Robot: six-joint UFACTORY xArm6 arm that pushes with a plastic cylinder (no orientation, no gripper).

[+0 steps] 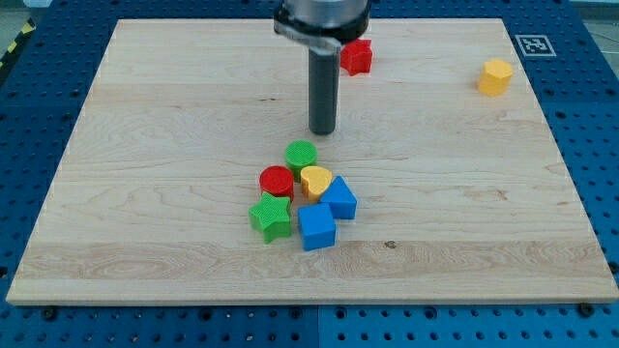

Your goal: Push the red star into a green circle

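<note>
The red star lies near the view's top, just right of centre, partly behind the arm. The green circle sits at the top of a cluster in the middle of the board. My tip stands on the board between them, just above and to the right of the green circle, a small gap apart from it, and well below the red star.
The cluster also holds a red circle, a yellow heart, a green star, a blue cube and a second blue block. A yellow hexagon lies at the view's top right. The wooden board rests on a blue pegboard.
</note>
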